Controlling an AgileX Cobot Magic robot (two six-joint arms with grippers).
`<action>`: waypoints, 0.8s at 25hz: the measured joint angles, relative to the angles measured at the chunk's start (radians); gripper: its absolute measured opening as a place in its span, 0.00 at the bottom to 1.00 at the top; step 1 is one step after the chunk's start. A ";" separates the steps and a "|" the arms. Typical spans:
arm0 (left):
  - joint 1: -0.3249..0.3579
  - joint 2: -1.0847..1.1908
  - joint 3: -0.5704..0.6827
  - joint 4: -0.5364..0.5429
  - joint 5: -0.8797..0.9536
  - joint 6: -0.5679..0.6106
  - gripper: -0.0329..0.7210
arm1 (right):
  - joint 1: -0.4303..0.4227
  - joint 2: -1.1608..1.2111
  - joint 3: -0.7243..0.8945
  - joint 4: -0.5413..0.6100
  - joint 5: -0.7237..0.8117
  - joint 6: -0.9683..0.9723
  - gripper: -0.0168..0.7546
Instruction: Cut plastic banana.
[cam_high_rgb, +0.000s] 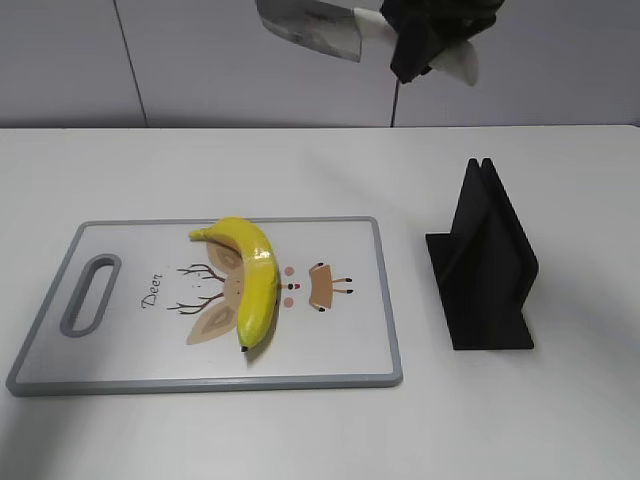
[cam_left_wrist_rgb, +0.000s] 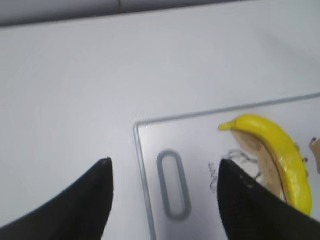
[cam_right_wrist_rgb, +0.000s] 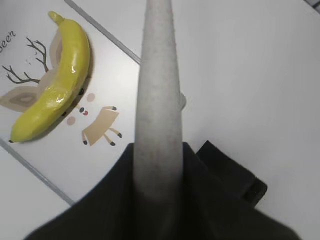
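Observation:
The plastic banana is glossy yellow and curved, and lies on the white cutting board with a deer drawing. It also shows in the left wrist view and the right wrist view. My right gripper is shut on a knife and holds it high above the table, blade pointing left; the knife's grey back runs down the middle of the right wrist view. My left gripper is open and empty, above the board's handle slot. It is out of the exterior view.
A black knife stand sits on the white table to the right of the board; its corner shows in the right wrist view. The board's handle slot is at its left end. A grey wall runs behind the table.

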 joint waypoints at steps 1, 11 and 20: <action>0.016 0.000 -0.001 0.007 0.057 -0.013 0.87 | 0.000 -0.002 0.000 0.000 0.009 0.033 0.23; 0.061 -0.258 0.218 0.087 0.147 -0.040 0.84 | 0.000 -0.143 0.072 -0.024 0.030 0.302 0.23; 0.061 -0.709 0.561 0.095 0.003 -0.040 0.83 | 0.000 -0.332 0.270 -0.227 0.031 0.486 0.23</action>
